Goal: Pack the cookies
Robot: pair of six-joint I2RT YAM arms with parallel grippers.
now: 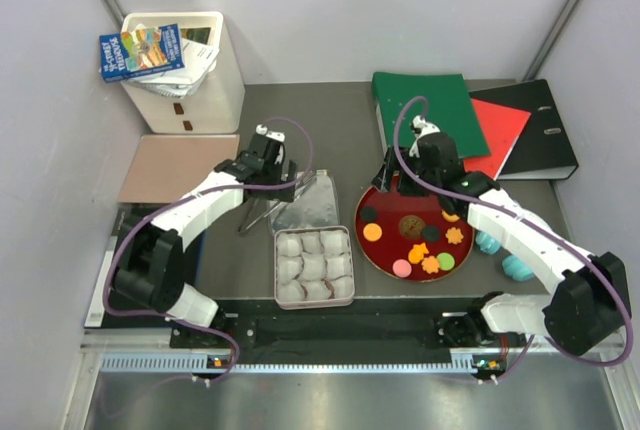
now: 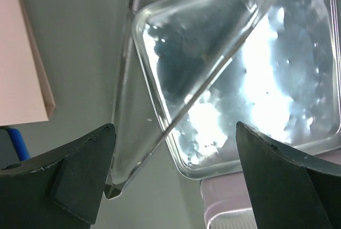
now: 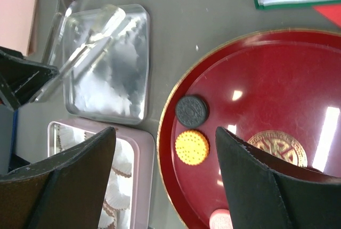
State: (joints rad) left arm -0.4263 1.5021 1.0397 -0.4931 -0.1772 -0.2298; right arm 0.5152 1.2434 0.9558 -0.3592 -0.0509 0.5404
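Note:
The cookies lie on a round red plate [image 1: 385, 255]: a black round [image 1: 369, 214], an orange round [image 1: 372, 233], a larger brown one [image 1: 410, 226], a pink one [image 1: 401, 268], a green one [image 1: 446, 261] and orange flower shapes. My right gripper [image 1: 388, 182] hangs open above the plate's left rim [image 3: 176, 186]. The black cookie [image 3: 191, 111] and the orange cookie [image 3: 192, 147] lie below its fingers, untouched. My left gripper [image 1: 283, 190] is open over a clear lid [image 2: 256, 80] and clear tongs [image 2: 133, 149], holding nothing. A pink box [image 1: 345, 233] of white paper cups stands left of the plate.
A white bin [image 1: 225, 70] with booklets stands at the back left, and a pink board [image 1: 180, 165] lies beside it. Green [image 1: 425, 100] and red [image 1: 500, 125] folders and a black binder [image 1: 545, 135] lie at the back right. Turquoise headphones [image 1: 505, 255] rest right of the plate.

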